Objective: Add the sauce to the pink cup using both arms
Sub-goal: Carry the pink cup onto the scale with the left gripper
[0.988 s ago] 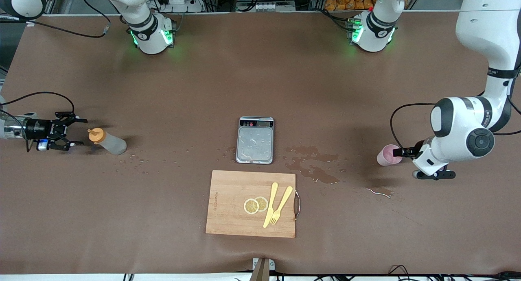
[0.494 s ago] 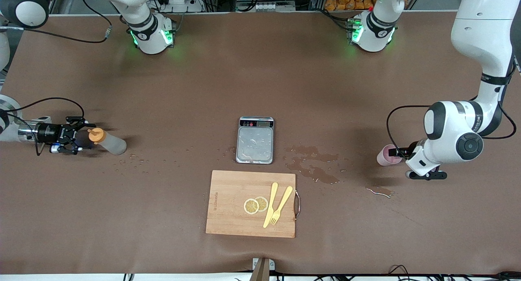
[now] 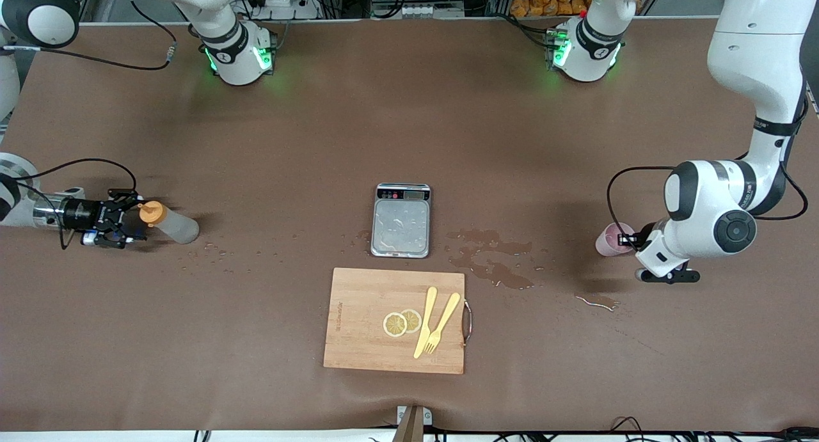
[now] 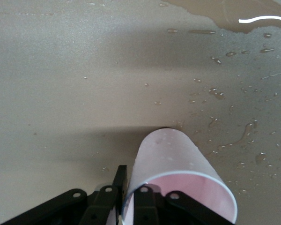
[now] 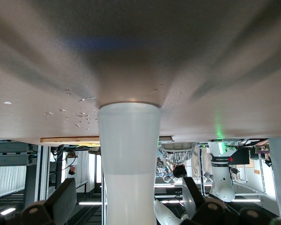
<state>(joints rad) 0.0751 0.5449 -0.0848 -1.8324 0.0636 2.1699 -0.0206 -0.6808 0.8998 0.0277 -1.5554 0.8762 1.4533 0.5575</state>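
At the worktop's ends, left gripper [image 3: 630, 240] clamps pink cup [image 3: 611, 239]'s thin rim, risking slip; right gripper [image 3: 121, 223] gapes around sauce [image 3: 167, 222].

A pale pink round plastic cup [image 3: 613, 238] is showing a lighter rim. A translucent greyish-white squeeze bottle [image 3: 169, 222] is wearing an orange cap. Darker wet blotches [image 3: 491, 258] are staining the brown counter [image 3: 409, 122] beside the silver steel scale [image 3: 401, 221].
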